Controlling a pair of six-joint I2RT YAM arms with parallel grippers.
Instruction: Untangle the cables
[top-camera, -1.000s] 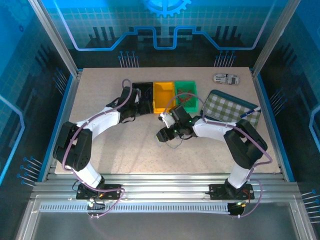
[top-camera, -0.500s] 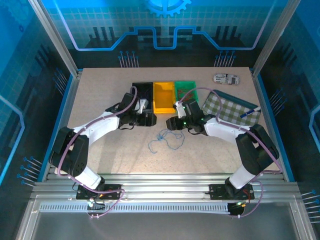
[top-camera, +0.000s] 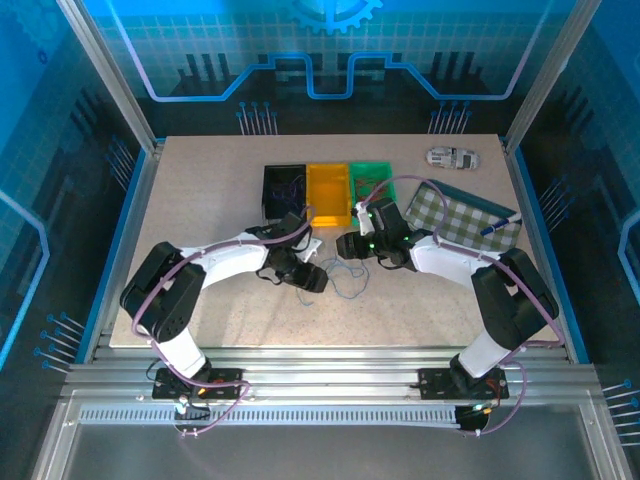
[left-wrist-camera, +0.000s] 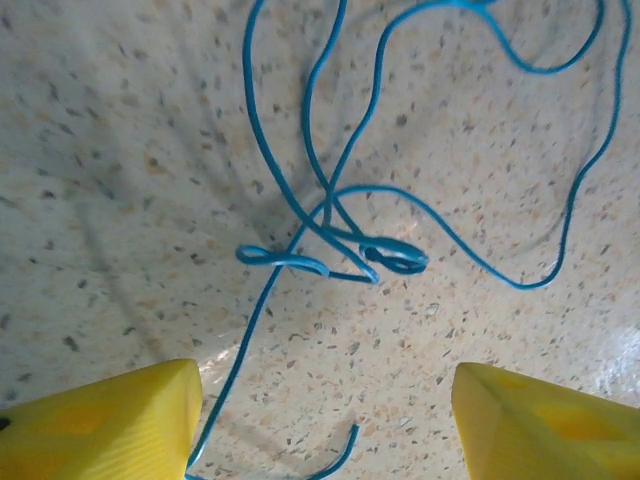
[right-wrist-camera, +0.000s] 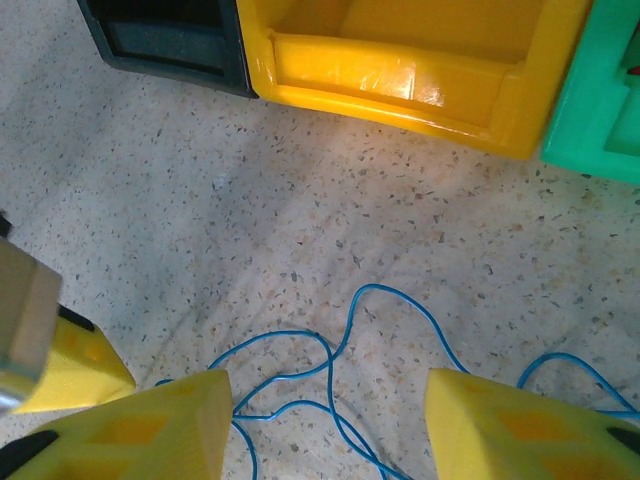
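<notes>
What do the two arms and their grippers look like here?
The left arm and right arm both have white links with black joints and bases, and a lilac cable loops along each. The left gripper and right gripper each carry two chunky, wedge-shaped yellow fingers.

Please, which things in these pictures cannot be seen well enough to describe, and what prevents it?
- Blue cable, left wrist view: loops cut by the top and bottom edges; true knot or mere crossing, unclear.
- Same cable, top view: partly under the left tool.
- Black bin and green bin contents, top view: too small.
- Small grey object, far corner: too small to name.
</notes>
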